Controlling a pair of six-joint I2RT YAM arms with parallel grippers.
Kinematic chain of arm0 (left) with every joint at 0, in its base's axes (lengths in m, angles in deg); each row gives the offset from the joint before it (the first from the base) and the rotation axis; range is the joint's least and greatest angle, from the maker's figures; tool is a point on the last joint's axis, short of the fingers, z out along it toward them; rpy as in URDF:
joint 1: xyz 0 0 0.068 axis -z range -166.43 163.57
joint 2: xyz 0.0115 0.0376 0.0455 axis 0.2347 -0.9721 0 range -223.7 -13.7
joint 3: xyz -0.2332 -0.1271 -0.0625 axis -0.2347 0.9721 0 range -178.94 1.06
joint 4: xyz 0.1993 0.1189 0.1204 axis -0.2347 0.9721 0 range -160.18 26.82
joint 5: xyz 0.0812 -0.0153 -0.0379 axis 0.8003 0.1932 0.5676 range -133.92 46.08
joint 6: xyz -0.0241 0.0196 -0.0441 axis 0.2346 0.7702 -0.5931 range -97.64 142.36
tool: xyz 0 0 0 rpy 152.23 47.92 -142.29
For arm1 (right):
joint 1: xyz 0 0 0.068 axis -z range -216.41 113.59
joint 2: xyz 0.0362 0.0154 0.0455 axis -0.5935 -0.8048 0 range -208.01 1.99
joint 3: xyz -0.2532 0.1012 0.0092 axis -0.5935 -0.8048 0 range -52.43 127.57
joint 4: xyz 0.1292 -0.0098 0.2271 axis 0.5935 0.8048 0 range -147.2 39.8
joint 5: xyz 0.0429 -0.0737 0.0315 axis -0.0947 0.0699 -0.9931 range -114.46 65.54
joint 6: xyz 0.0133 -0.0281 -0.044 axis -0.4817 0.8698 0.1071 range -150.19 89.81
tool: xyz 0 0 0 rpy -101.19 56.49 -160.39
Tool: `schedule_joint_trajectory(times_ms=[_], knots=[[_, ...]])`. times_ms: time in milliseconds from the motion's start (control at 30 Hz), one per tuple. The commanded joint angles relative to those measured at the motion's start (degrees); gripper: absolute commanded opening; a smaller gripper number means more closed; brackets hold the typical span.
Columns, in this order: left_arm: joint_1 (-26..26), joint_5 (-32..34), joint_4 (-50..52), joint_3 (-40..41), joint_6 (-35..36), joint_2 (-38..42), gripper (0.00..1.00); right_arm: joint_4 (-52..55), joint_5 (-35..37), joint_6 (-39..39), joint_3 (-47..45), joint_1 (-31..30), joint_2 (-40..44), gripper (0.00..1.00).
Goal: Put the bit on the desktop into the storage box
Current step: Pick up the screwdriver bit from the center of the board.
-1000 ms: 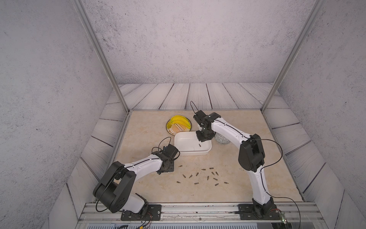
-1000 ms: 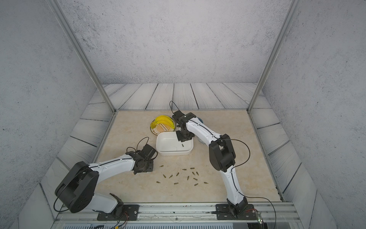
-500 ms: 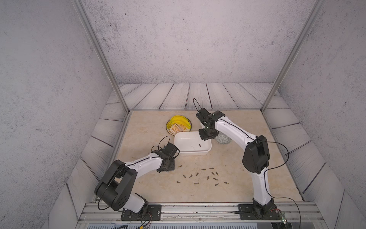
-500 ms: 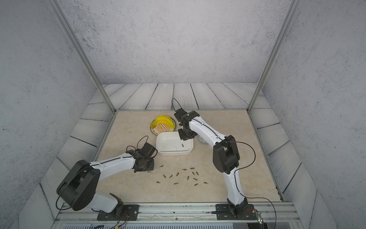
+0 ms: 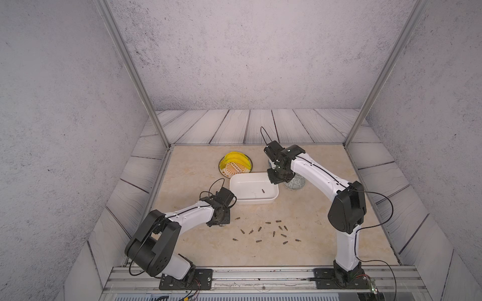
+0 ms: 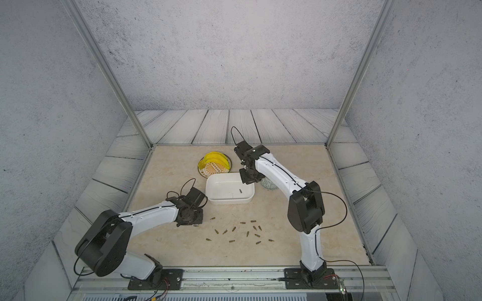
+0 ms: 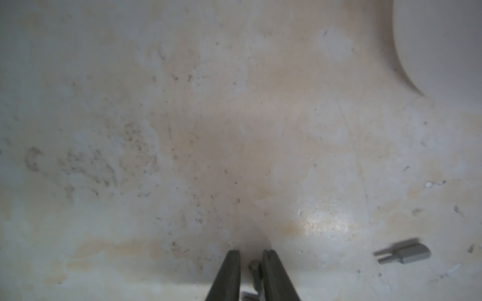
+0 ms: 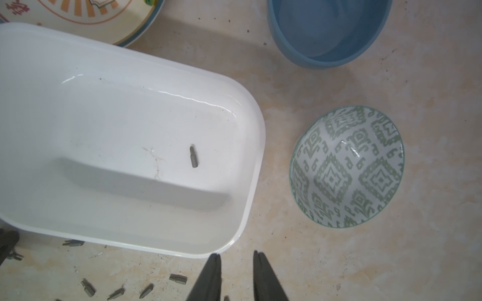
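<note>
The white storage box [image 5: 242,182] stands mid-desktop [image 5: 313,208] with one bit [image 5: 262,191] lying inside it, also clear in the right wrist view [image 8: 193,157]. Several loose bits [image 5: 273,233] are scattered on the desktop in front of the box. My left gripper [image 7: 251,254] is low over the desktop to the left of them, part open around a bit [image 7: 254,268] that stands between its fingers. Another bit [image 7: 407,254] lies close by. My right gripper [image 8: 236,256] hovers over the box's far right corner, open, nothing between its fingers.
A patterned plate with bananas [image 5: 235,164] sits behind the box. A green-patterned bowl [image 8: 347,166] stands right of the box, and a blue bowl [image 8: 328,28] behind that. Grey plank panels and metal posts [image 5: 156,122] border the desktop.
My left gripper's jaws have narrowed around a bit, still part open, while staying in place. The right gripper has drifted slightly to the right over the box's far corner.
</note>
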Motion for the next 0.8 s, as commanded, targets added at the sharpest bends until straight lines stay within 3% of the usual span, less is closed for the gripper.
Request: schedule_joint_trajectory(times_ms=[0,267,767], knots=[[-0.3,-0.9,3.2,1.7,-0.7,-0.3,0.21,1.1,1.1,-0.4,-0.2,0.2,1.5,0.27],[-0.2,-1.9,2.9,2.7,-1.1,-0.4,0.21,1.3,1.1,-0.3,-0.4,0.3,1.8,0.27],[-0.2,-2.7,2.5,2.9,-1.2,-0.7,0.11,1.0,1.7,-0.5,-2.6,0.3,3.1,0.27]])
